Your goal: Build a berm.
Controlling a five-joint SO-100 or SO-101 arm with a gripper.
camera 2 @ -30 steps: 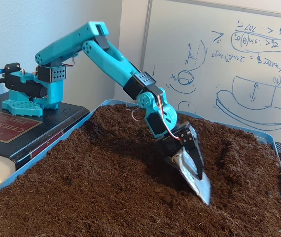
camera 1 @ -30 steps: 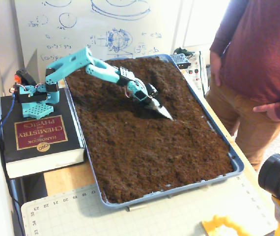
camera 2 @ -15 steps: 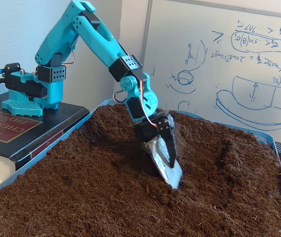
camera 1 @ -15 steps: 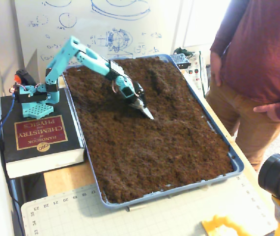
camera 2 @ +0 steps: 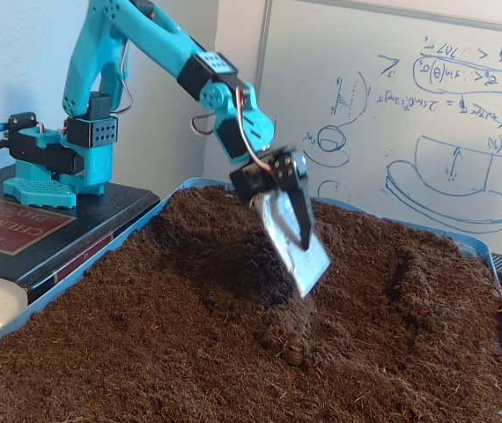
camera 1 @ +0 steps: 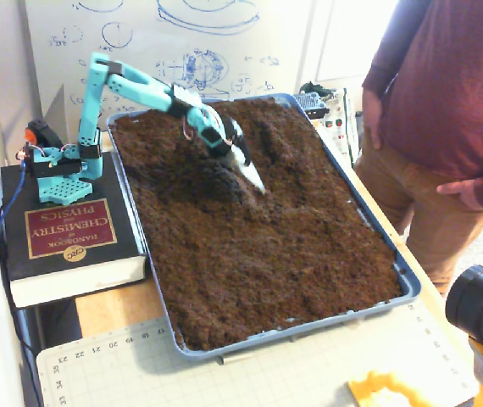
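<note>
A blue tray is filled with dark brown loose soil. A low raised mound of soil, the berm, lies in the tray's far half, just left of my gripper's tip; in the other fixed view it is the raised soil at the back left. My teal arm reaches over the tray from its base on a book. My gripper has a white flat blade and a black finger lying against it. It looks shut and empty, tilted down, with the blade tip at the soil surface.
A dug groove runs in the soil right of the gripper. The arm's base stands on a thick book left of the tray. A person stands at the right. A camera is at the front right.
</note>
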